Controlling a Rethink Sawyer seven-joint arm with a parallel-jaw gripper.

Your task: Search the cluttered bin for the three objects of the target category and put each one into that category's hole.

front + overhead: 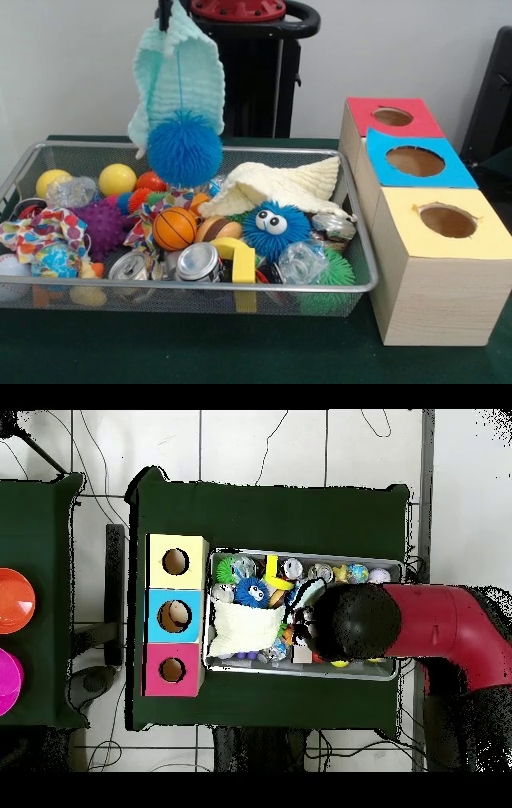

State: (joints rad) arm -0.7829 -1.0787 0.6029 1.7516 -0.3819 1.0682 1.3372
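Cloth hangs from my gripper (165,14): a mint-green knitted cloth (178,74), pinched at its top corner between my jaws, high above the wire basket (240,152). Hanging by a thin blue strand in front of the cloth is a blue spiky ball (185,149), dangling just over the basket's far rim. From overhead my red arm (440,634) reaches across the basket and its dark head covers what I hold.

Below, the basket sits on the green desk (160,352), full of clutter. A cream knitted cloth (280,188) lies bunched against the far side towards the boxes. Just in front of it sits a blue fuzzy ball with googly eyes (274,227). A small basketball (174,228) rests near the middle, a purple spiky ball (102,224) beside it, and two yellow balls (117,179) lie at the far rim. Two drink cans (197,262) lie against the near wall, next to a yellow block (240,261) and a green spiky ball (336,270).

Beside the basket stand three wooden boxes in a row, each with a round hole in its lid: the red box (392,118) farthest, the blue box (416,160) in the middle, the yellow box (444,224) nearest.
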